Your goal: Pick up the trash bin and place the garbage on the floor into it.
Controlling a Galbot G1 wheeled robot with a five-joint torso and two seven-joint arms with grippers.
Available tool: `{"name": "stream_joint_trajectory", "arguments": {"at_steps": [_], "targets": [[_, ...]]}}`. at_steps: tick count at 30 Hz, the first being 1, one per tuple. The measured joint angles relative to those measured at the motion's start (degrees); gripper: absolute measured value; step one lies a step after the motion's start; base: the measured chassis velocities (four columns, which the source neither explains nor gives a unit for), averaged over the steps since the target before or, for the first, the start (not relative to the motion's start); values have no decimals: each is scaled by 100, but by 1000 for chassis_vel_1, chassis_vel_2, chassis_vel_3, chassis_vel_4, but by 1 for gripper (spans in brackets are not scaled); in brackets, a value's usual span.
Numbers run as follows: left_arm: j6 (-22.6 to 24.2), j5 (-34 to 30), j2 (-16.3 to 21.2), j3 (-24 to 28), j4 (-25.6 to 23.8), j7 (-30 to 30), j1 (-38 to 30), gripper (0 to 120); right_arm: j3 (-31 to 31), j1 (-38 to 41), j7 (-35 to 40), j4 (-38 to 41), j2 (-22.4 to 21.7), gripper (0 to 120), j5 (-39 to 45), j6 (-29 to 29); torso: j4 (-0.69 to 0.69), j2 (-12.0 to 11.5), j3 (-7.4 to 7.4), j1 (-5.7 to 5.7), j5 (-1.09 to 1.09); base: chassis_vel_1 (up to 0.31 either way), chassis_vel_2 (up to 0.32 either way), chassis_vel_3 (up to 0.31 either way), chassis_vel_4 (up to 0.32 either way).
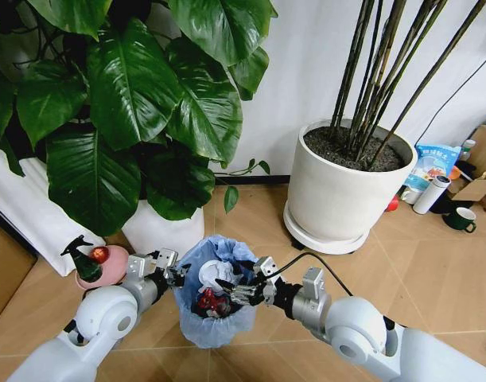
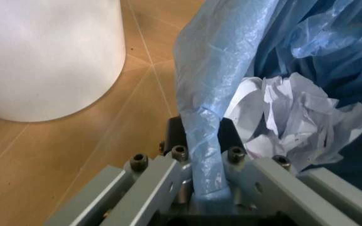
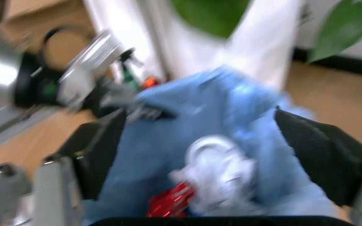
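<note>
Left gripper [image 2: 201, 141], fingers closed on the rim of the trash bin [image 1: 213, 306], is pinching the light-blue bag liner [image 2: 212, 84] folded over that rim; the bin is standing just beside the white plant pot [image 2: 45, 56], on the herringbone floor [image 1: 433, 270]. Right gripper [image 1: 244, 293] is hovering over the bin's opposite rim, fingers [image 3: 102, 146] spread wide apart on either side of the opening and holding nothing. Directly beneath the right gripper, inside the liner, are lying crumpled white paper [image 2: 307, 117], a white round disc [image 3: 216, 153] and a crushed red piece [image 3: 171, 202]. Beyond the left gripper, a pink dish [image 1: 105, 267] is sitting against the leafy plant's pot.
</note>
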Motion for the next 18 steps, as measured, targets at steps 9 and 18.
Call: {"name": "stream_joint_trajectory", "arguments": {"at_steps": [9,18], "targets": [[-11,27,-2,-124,-81,-19,121,0,1166,-759,491,-83,260,100,-609,198,-3,0,0,0,-2,0,0,0,0],[-20,19,-62,-238,-174,-141,209,0,2002,-1482,687,-335,659,100,-1259,284,0,0,0,0,1,0,0,0,0]]}}
